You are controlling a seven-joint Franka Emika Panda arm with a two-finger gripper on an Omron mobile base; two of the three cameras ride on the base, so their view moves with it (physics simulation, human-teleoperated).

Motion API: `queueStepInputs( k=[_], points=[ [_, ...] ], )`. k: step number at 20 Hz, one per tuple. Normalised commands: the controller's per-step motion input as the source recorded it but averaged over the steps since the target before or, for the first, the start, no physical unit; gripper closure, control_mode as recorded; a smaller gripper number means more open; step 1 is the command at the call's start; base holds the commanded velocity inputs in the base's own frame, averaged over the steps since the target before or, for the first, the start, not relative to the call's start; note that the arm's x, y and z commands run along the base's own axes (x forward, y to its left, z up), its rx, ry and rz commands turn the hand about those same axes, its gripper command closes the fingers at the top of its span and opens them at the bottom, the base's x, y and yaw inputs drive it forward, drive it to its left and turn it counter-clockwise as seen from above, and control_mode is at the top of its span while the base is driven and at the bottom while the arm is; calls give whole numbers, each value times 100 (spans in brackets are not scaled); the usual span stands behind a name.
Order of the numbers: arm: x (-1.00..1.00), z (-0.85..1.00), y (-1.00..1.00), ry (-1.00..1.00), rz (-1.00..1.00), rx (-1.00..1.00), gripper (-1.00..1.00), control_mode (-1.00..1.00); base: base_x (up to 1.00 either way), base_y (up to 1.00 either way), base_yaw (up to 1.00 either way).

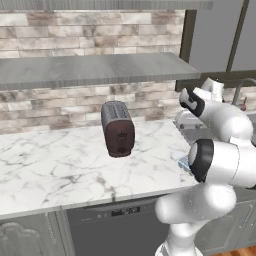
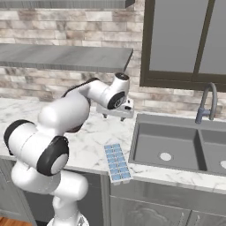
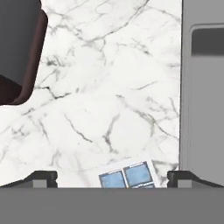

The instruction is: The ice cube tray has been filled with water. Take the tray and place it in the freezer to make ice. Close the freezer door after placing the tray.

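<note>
Your main risk from here is spilling: the ice cube tray (image 2: 117, 162) lies flat at the front edge of the marble desk (image 1: 60, 160), just beside the left rim of the sink (image 2: 176, 150), and its cells hold the water (image 2: 115, 155), so any tilt or jerk on lifting would probably slop it out. The tray is long and shallow; if you grip it at one end, I judge it will droop and pour, and a clumsy contact could nudge it off the front edge, which it all but overhangs in the right base view. The gripper (image 2: 118, 111) hovers above the desk at about 12 o'clock from the tray, well apart from it; in the hand view its two fingertips (image 3: 43, 177) stand wide apart with nothing between them, and the tray's near end peeks in at the 6 o'clock edge. You have not yet lined up over the tray's middle, so descending from here would likely miss it or catch only a corner. Around you, the toaster (image 1: 118, 128) stands on the desk at roughly 10 o'clock from the gripper in the hand view, clear of the direct path to the tray. The faucet (image 2: 206, 103) rises behind the sink, away from the work. A grey shelf (image 1: 90, 69) runs overhead along the brick wall; mind it if you lift high.
</note>
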Motion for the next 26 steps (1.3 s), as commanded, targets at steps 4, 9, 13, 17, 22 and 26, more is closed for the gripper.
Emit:
queueStepInputs(
  k=[4,9,13,17,22,26],
  points=[
    [-100,31,0,0,-27,18,-100,-100,0,0,0],
    [-100,19,0,0,-29,31,-100,-100,0,0,0],
    [-100,3,0,0,-25,35,-100,-100,0,0,0],
    [-100,0,-1,0,-19,30,-100,-100,0,0,0],
    [-100,0,-6,0,-12,23,-100,-100,0,0,0],
    [-100,0,-8,0,-12,22,-100,-100,0,0,0]
  ],
)
